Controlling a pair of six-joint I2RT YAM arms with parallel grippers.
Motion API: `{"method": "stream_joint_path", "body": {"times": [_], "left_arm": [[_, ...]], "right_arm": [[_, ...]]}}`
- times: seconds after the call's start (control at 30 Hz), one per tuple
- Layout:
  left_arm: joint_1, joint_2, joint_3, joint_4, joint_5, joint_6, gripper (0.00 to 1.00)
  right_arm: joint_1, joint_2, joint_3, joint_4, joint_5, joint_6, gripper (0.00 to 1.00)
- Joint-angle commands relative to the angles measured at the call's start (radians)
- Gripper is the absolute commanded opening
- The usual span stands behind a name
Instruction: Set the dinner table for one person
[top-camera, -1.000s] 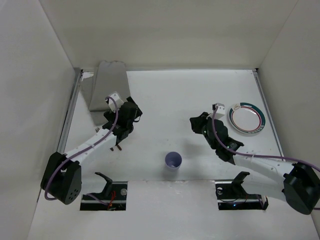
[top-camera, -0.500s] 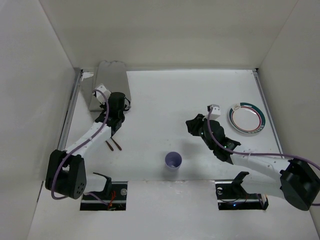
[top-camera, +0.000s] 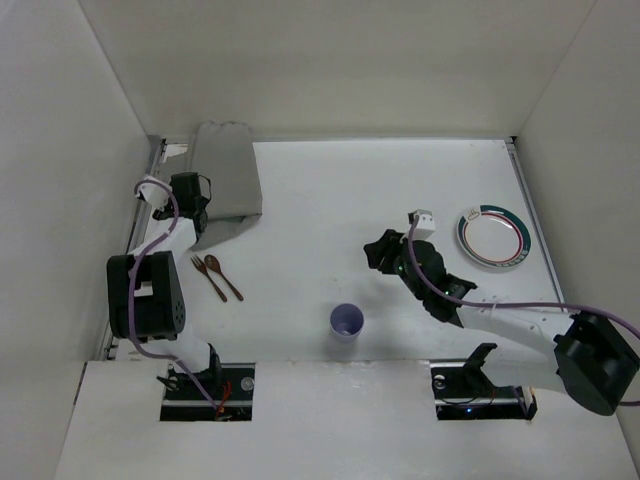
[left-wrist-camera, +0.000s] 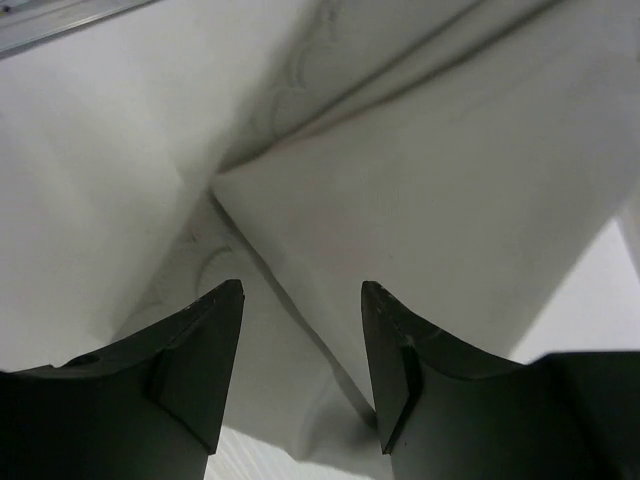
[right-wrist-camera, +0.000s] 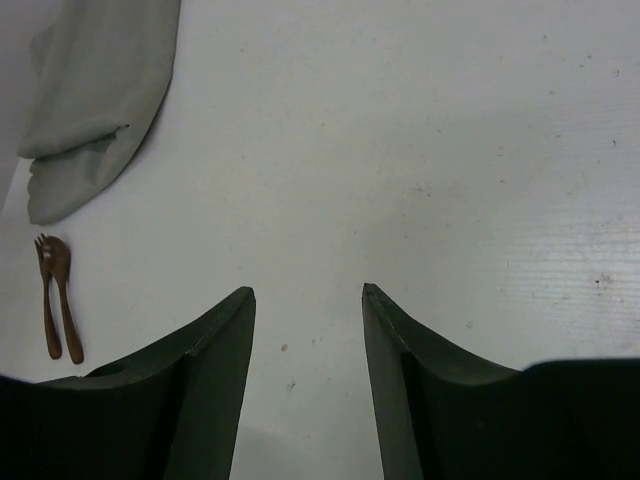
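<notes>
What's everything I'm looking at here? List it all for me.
dinner table: one, white, under everything
placemat: one, grey cloth, far-left corner, near edge rumpled
fork: one, brown wood, left side, near the placemat
spoon: one, brown wood, right beside the fork
cup: one, purple-blue, upright, near the front centre
plate: one, white with a green and red rim, right side
left gripper: one, black, open, at the placemat
right gripper: one, black, open, over bare table between cup and plate
</notes>
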Motion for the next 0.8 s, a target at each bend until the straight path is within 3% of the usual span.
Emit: {"method": "stream_joint_path", "body": {"times": [0.0,0.5,0.63,0.77], "left_arm": [[0.053,0.040,0.066,-0.014,0.058,-0.039,0.48],[0.125,0.190,0.133,-0.021,0.121,-0.069,0.45],[0.121,0.206,0.135,-0.014,0.124,-0.074,0.39],[0.030,0.222,0.147,0.009,0.123,-0.036,0.28]], "right_arm": [[0.010,0.002,0.048,0.030,-0.012,-0.012,0.53],[0.023,0.047,0.066,0.025,-0.018,-0.023,0.55],[0.026,0.050,0.067,0.033,-0.020,-0.026,0.55],[0.026,0.050,0.068,0.025,-0.020,-0.026,0.55]]}}
